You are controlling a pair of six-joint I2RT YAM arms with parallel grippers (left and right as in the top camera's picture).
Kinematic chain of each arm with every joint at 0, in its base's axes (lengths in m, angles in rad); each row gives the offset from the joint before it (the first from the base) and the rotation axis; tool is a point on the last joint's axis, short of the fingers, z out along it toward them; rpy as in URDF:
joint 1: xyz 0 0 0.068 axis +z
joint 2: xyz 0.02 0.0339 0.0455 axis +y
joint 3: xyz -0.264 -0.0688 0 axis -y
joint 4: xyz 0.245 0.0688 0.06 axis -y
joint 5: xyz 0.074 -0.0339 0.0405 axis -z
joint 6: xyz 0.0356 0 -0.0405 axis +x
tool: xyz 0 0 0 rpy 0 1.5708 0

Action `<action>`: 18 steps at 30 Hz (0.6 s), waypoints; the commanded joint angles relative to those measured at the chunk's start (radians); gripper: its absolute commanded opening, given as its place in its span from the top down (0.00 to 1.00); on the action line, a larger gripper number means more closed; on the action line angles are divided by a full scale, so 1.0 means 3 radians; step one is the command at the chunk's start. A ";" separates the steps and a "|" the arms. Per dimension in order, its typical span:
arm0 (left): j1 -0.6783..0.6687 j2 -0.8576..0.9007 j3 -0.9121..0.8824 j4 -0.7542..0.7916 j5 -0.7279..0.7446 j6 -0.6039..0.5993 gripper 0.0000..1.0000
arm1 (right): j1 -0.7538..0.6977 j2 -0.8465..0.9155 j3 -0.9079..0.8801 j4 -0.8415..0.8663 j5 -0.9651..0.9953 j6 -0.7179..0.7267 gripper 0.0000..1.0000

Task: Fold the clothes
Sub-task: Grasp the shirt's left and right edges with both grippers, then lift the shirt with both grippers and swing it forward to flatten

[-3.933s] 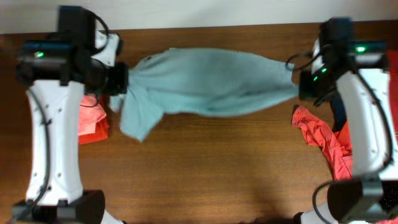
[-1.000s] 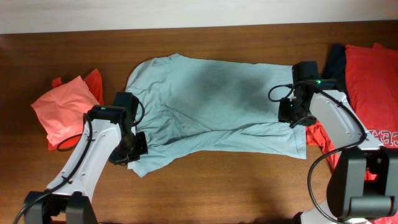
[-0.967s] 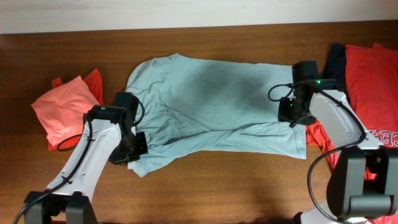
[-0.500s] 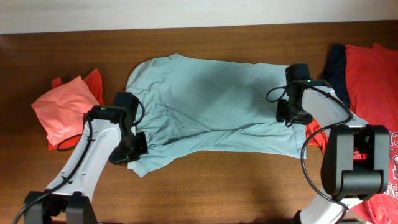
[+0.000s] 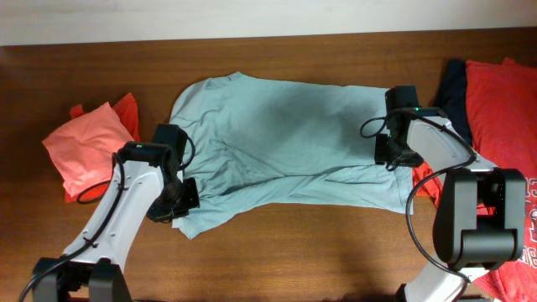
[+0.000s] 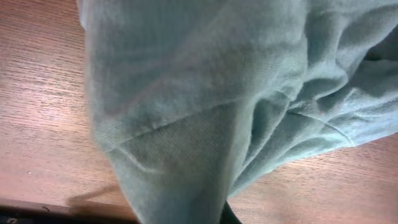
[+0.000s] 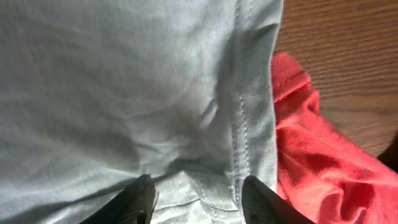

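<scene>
Overhead, the grey-blue T-shirt [image 5: 285, 143] lies spread across the middle of the table [image 5: 294, 260], its hem toward 3 o'clock and one sleeve crumpled at its 8 o'clock corner. The left gripper [image 5: 180, 201] sits on that corner, pressed together; in the left wrist view bunched cloth fills the frame right up to it, so I judge it to be pinching the sleeve. The right gripper [image 7: 199, 202] rests at the hem, fingers [image 7: 142, 198] spread, with flat cloth between them and nothing pinched. A coral cloth [image 7: 311, 162] lies just beside and partly under that hem. A coral shirt [image 5: 80, 151] sits at 9 o'clock on the table, and a red shirt [image 5: 499, 109] and a navy shirt [image 5: 451, 84] at 3 o'clock. The risk, as I see it: closing on the hem could catch the coral cloth too and lift both, while a pull from the pinched sleeve alone would drag and wrinkle the shirt.
</scene>
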 commanded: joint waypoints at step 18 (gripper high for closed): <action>0.0005 -0.0033 0.0036 0.0003 -0.0042 0.0052 0.99 | -0.0028 0.0145 -0.0042 -0.0088 -0.0031 0.0022 0.96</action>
